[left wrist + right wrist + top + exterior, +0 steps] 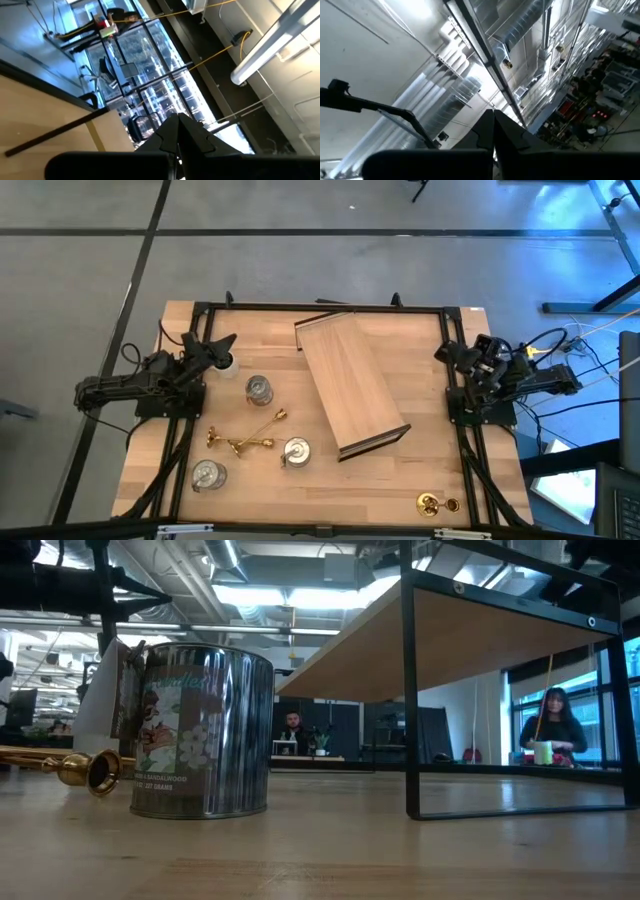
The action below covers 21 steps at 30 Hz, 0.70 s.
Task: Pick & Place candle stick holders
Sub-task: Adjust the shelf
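Note:
Three squat silvery cups stand on the table's left half point(259, 389), point(296, 451), point(209, 474); one of them looms close in the low view point(200, 730). Two slim gold sticks point(268, 422), point(240, 443) lie on their sides between the cups and meet at one end. A third gold stick point(437, 503) stands upright near the front right corner. My left gripper point(228, 340) is shut and raised at the far left, its fingers point(175, 131) pointing up into the room. My right gripper point(440, 352) is shut at the far right, its fingers point(492, 122) also pointing up.
A long wooden board on a black frame point(350, 385) stands slantwise across the table's middle; it shows as a raised shelf in the low view point(450, 620). A small white object point(225, 362) sits beneath my left gripper. People show in the room behind the table.

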{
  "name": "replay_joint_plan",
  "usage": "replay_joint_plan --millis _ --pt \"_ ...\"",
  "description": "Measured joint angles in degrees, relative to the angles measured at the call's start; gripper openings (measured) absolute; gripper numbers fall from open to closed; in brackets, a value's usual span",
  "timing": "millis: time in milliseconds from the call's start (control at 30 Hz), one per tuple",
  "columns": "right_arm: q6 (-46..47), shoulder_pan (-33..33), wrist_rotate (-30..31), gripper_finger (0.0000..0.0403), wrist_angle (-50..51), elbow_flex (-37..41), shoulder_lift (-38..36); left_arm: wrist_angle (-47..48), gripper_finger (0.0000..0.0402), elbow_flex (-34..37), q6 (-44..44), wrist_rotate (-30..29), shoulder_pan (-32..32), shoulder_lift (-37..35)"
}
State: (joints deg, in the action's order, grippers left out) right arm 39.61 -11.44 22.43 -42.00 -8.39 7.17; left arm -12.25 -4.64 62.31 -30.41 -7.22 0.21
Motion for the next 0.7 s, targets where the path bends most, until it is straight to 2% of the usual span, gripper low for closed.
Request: replay_joint_plan --millis 167,300,500,700 --pt "-6.9 0.0 -0.3 0.0006 -0.2 -8.1 8.1 0.0 0.0004 0.0 1.2 0.5 0.0 0.0" --pt "-8.4 0.0 -4.3 0.0007 2.9 -15.4 15.0 0.0 0.0004 0.0 -0.7 -1.0 0.0 0.0" --pt "-4.0 0.0 -13.4 0.001 20.4 -26.5 24.4 0.0 0.0004 0.0 -1.4 -2.0 0.0 0.0" --pt "-0.6 0.0 -18.8 0.0011 36.5 -36.8 34.6 0.0 0.0004 0.0 -2.0 -1.7 0.0 0.0"
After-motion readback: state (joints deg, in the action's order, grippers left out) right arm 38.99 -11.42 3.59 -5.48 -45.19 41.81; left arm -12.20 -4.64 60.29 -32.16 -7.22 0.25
